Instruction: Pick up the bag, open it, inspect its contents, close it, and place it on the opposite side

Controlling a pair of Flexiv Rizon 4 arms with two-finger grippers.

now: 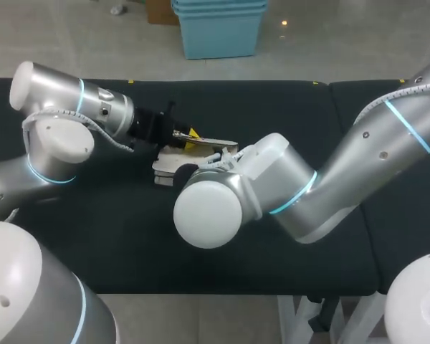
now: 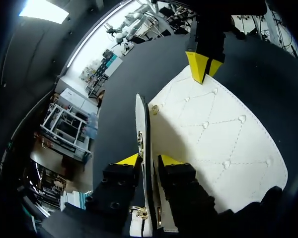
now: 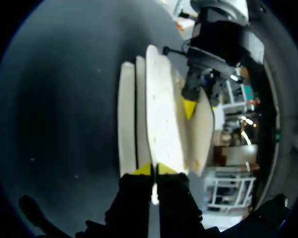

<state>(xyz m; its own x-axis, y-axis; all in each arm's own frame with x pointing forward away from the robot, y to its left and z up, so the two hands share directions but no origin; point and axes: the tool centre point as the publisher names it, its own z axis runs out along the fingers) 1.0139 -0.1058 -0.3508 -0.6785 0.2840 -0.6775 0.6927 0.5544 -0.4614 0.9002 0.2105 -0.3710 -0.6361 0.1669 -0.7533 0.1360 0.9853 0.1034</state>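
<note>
Bag [image 1: 166,170] is at centre-left of the head frame, over the dark bench [image 1: 287,107], between both arms; can't tell if it rests on the surface. Left gripper [image 2: 149,159] is clamped on a thin white panel edge, one yellow tip on each side, and the quilted white side spreads out ahead and beside it. Right gripper [image 3: 154,170] has its tips nearly together, pinching another panel edge from the opposite end. In the left wrist view its tips sit on the bag's far edge. Panels are splayed apart. Right arm's wrist hides part of the bag in the head view. Contents not visible
</note>
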